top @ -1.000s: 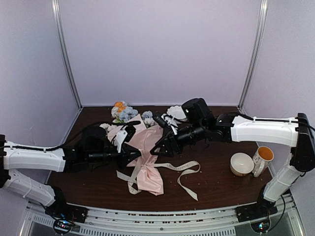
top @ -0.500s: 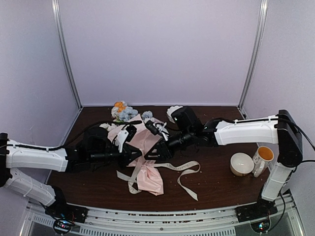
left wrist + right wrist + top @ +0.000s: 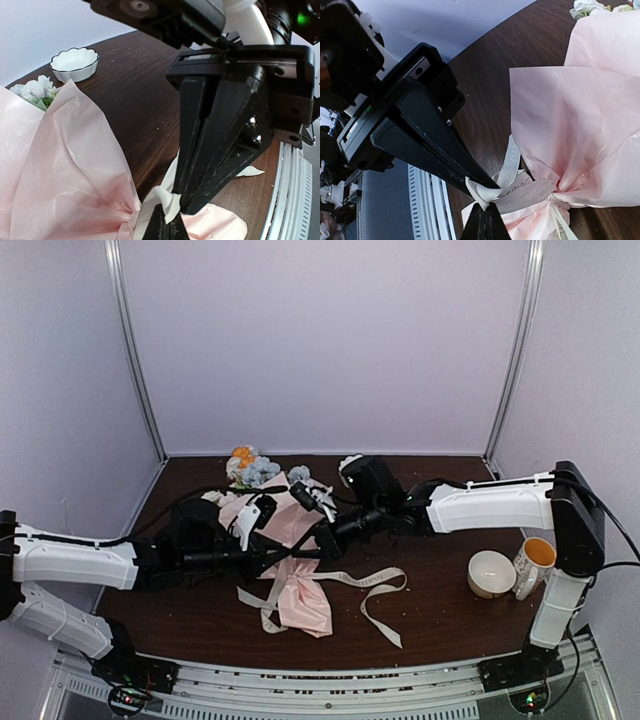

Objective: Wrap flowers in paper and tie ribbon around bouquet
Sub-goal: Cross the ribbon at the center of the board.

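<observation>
The bouquet lies on the table with its flowers (image 3: 250, 468) toward the back and its pink paper (image 3: 300, 605) cinched low down. The cream ribbon (image 3: 375, 585) circles the cinch, and its loose ends trail right and forward. My left gripper (image 3: 167, 222) is shut on a fold of ribbon (image 3: 170, 200) at the cinch. My right gripper (image 3: 485, 212) is shut on the same knot of ribbon (image 3: 520, 192) from the opposite side. Both sets of tips meet above the paper (image 3: 65, 165). The stems are hidden inside the paper (image 3: 580, 115).
A white scalloped dish (image 3: 74, 62) sits behind the bouquet. A cream bowl (image 3: 491, 573) and a mug (image 3: 535, 562) with an orange inside stand at the right. The table's slotted metal front rail (image 3: 330, 690) runs along the near edge.
My right gripper has moved left and down to the cinch and closed from open onto the ribbon. The left gripper has stayed in place, shut.
</observation>
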